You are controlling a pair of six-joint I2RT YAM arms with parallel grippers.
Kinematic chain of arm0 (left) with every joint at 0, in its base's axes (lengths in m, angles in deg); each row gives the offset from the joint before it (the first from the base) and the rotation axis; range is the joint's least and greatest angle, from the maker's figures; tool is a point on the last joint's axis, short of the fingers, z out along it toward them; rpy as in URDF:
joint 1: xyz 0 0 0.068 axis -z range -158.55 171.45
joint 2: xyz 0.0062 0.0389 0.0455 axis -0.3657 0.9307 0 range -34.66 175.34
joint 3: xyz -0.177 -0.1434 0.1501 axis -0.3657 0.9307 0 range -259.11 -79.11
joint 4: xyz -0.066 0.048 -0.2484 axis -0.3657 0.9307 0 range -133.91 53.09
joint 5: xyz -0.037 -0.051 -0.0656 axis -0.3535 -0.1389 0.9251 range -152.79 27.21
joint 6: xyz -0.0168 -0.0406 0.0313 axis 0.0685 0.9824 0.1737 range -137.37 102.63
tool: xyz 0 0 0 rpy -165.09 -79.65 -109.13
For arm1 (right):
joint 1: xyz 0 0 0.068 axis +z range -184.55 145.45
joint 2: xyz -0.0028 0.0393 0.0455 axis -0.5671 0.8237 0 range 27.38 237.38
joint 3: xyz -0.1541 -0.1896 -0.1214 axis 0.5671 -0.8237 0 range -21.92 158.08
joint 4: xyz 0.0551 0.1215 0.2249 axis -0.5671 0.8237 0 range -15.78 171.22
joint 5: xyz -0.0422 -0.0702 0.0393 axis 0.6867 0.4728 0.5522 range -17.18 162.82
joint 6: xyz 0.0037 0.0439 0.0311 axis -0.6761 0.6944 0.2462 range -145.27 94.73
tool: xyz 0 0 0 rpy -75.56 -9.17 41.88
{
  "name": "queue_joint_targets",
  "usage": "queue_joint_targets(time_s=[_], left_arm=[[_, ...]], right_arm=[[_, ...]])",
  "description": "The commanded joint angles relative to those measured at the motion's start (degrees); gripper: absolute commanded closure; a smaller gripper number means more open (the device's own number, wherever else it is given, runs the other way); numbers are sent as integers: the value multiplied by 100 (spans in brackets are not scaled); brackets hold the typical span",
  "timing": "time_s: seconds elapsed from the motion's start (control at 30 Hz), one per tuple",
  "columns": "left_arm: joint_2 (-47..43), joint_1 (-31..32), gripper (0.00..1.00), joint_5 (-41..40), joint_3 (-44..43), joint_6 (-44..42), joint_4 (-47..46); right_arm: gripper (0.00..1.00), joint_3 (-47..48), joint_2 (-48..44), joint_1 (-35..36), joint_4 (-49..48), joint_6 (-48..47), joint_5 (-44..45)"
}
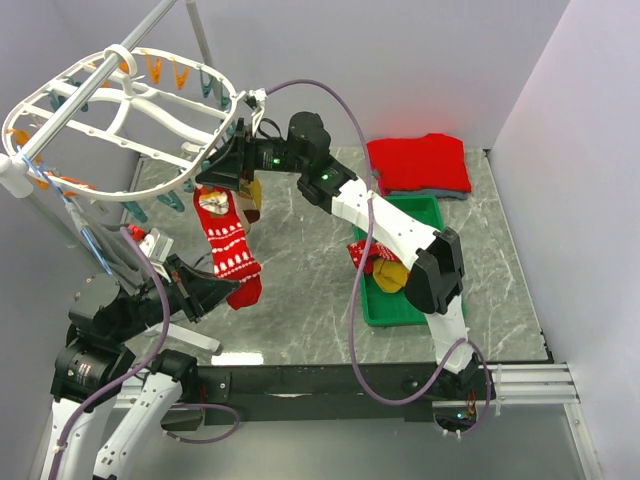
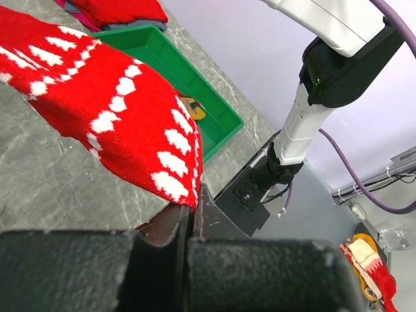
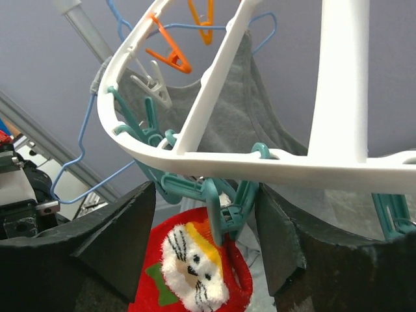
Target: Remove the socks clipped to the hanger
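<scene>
Right tool (image 3: 207, 201): jaws apart, one finger on each side of the teal clip (image 3: 224, 211) under the rim of the hanger (image 3: 260, 166); we cannot tell whether either pad touches it
Left tool (image 2: 193, 218): clamped together on the lower end of the red sock (image 2: 110, 110); high over the counter (image 1: 300, 260), near its left side
Red sock: we see it hang from that teal clip, whiskered cat face at the cuff, reaching down to the left tool
Mustard sock (image 1: 256, 192): hanging just beside the red one, under the same rim
Hanger: white oval rack raised at upper left; orange and teal clips round it
Green tray (image 1: 425, 212): on the counter to the right; we see red and yellow socks in the tray (image 1: 385, 268)
Folded red garment (image 1: 420, 162): just behind the tray, by the back wall
</scene>
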Motion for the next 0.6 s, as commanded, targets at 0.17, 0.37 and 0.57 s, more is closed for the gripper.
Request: queue_joint_targets(time_s=[0.17, 0.37, 0.57], left_arm=[[-93, 8, 99, 137, -76, 37, -144], [-128, 8, 99, 102, -67, 46, -118], [-145, -1, 99, 102, -50, 55, -100]], right_arm=[[46, 398, 139, -27, -356, 241, -10], [75, 460, 148, -18, -120, 180, -28], [100, 415, 104, -10, 39, 100, 43]])
